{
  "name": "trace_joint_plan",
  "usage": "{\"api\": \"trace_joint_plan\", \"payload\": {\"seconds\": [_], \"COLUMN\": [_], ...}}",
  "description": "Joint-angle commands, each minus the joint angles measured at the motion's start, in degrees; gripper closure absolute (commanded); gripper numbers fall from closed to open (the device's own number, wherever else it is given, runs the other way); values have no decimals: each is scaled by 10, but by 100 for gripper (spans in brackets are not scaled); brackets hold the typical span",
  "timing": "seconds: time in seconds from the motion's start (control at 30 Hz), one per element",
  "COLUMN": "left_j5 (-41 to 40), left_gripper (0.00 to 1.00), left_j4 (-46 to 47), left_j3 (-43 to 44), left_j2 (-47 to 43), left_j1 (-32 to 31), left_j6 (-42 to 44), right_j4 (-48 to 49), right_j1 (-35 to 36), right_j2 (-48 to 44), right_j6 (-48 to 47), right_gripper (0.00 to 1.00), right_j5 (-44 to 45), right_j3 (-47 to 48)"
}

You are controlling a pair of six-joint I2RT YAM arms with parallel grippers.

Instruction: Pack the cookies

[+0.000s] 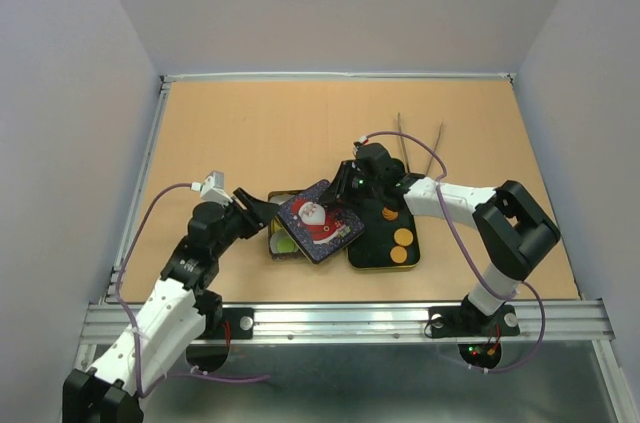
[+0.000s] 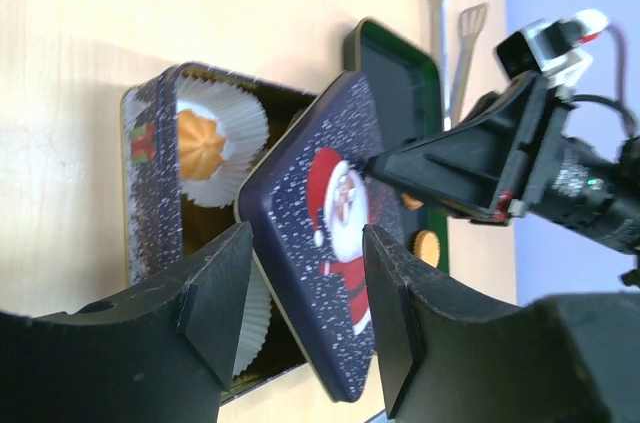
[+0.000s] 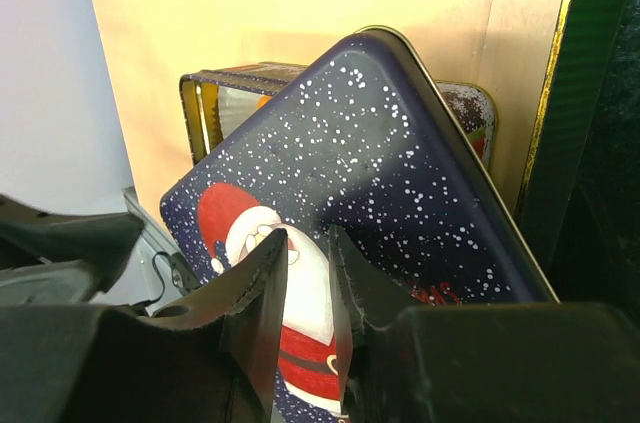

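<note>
A dark blue Santa lid (image 1: 320, 221) lies tilted across an open tin (image 1: 281, 243) that holds white paper cups. One cup holds an orange swirl cookie (image 2: 200, 143). Round orange cookies (image 1: 403, 237) lie on a dark green tray (image 1: 372, 253), and one also shows in the left wrist view (image 2: 427, 246). My left gripper (image 2: 305, 313) is open, its jaws standing either side of the lid's (image 2: 330, 243) near corner. My right gripper (image 3: 305, 283) is shut, its tips resting on the lid's (image 3: 380, 143) Santa picture. Most of the tin's inside is hidden under the lid.
One pair of metal tongs (image 1: 420, 148) lies behind the tray, toward the back right. The wooden table (image 1: 250, 133) is ringed by a metal rail, with grey walls on three sides. The green tray (image 3: 600, 143) stands close to the right of the lid.
</note>
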Motion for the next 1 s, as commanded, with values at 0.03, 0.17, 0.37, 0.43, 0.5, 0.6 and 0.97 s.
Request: {"api": "trace_joint_plan", "payload": {"seconds": [0.03,0.17,0.37,0.43,0.5,0.6,0.97], "left_j5": [18,30,39,37,36,16,-7], "left_gripper": [41,41,41,41,41,41,48], "left_j4": [27,36,53,51,47,34,64], "left_j3": [-10,2,4,4,8,10,23], "left_j2": [75,126,166,171,172,164,195], "left_j1": [-3,-5,-5,-5,-5,-5,-5], "left_j6": [10,29,38,39,41,38,28], "right_j4": [-10,-10,-9,-9,-9,-9,-12], "right_j1": [4,5,5,5,4,5,5], "right_j2": [10,13,18,18,17,17,-3], "right_j6": [1,0,1,1,0,0,-13], "right_gripper": [71,71,72,72,72,72,71], "right_j5": [9,9,5,5,5,4,-3], "right_j3": [25,27,30,30,30,30,27]}}
